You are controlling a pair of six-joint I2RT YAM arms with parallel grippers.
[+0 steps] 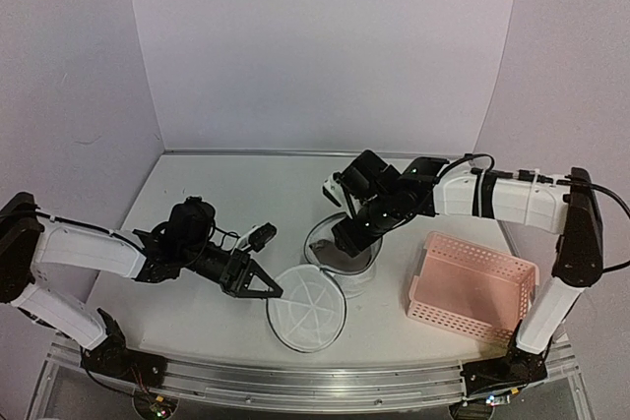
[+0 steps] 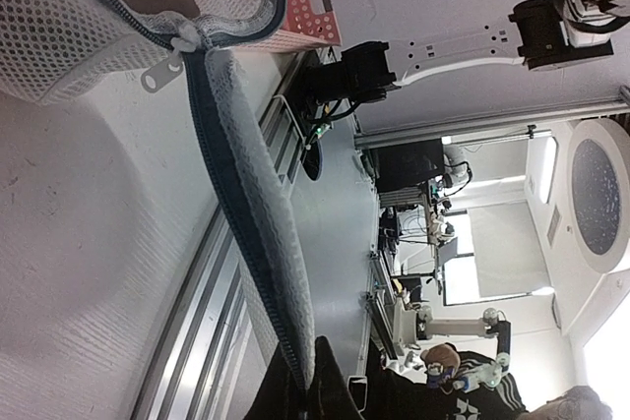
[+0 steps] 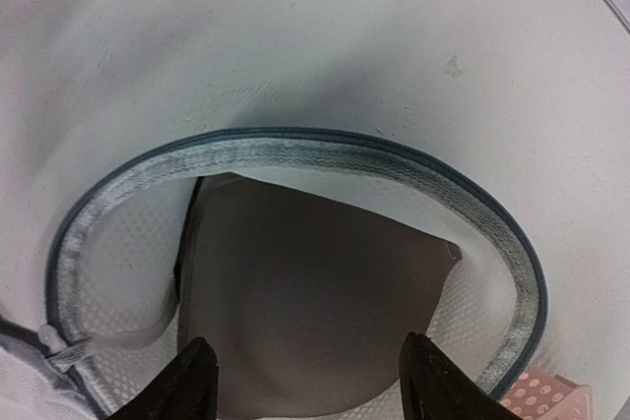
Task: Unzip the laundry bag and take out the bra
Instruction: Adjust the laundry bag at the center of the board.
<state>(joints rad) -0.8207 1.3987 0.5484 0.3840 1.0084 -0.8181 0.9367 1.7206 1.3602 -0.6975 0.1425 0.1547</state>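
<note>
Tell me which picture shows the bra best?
The right wrist view. It looks straight into the open laundry bag and the brown bra fills the middle. The top view shows only a dark patch inside the bag. The left wrist view shows only a brown sliver.

My left arm (image 1: 84,248) and right arm (image 1: 507,199): white shells, black joints, looping black cables, black tapered fingers (image 3: 192,381).
</note>
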